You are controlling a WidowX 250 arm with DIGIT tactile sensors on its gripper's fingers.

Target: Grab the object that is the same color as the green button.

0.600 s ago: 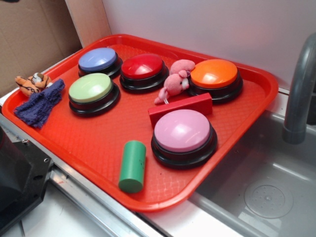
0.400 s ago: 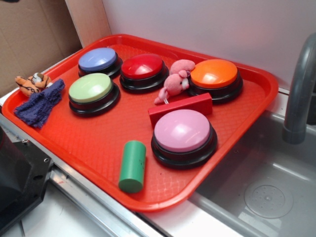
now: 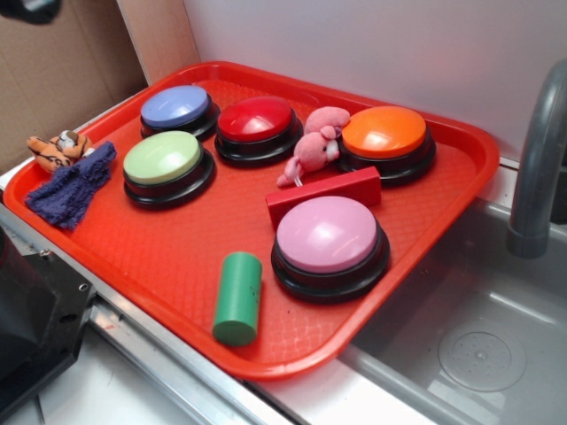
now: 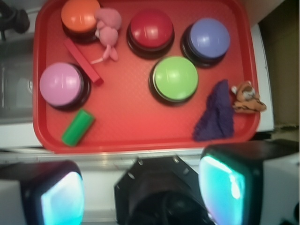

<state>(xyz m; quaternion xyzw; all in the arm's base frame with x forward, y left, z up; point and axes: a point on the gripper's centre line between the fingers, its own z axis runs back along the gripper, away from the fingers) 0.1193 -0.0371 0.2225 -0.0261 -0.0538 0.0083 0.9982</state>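
The small green cylinder (image 3: 237, 298) lies on its side near the front edge of the red tray (image 3: 168, 266), just left of the pink button (image 3: 328, 235). The wrist view shows it at lower left (image 4: 78, 127). The pale green domed button (image 3: 163, 158) sits on its black base at the tray's left, mid-tray in the wrist view (image 4: 175, 78). My gripper (image 4: 140, 194) hangs high above the tray's front edge, fingers wide apart with nothing between them. It is far from the cylinder. Only a dark bit of the arm (image 3: 27, 9) shows in the exterior view.
Blue (image 3: 175, 106), red (image 3: 255, 119) and orange (image 3: 384, 131) buttons line the tray's back. A pink plush (image 3: 314, 146), a red block (image 3: 323, 195), a purple cloth (image 3: 73, 186) and a tiger toy (image 3: 58, 149) are also there. Sink (image 3: 478, 336) and faucet (image 3: 536, 159) are on the right; black robot base (image 3: 35, 310) is front left.
A dark part of the arm has come into the top left corner of the exterior view. Nothing on the tray has moved.
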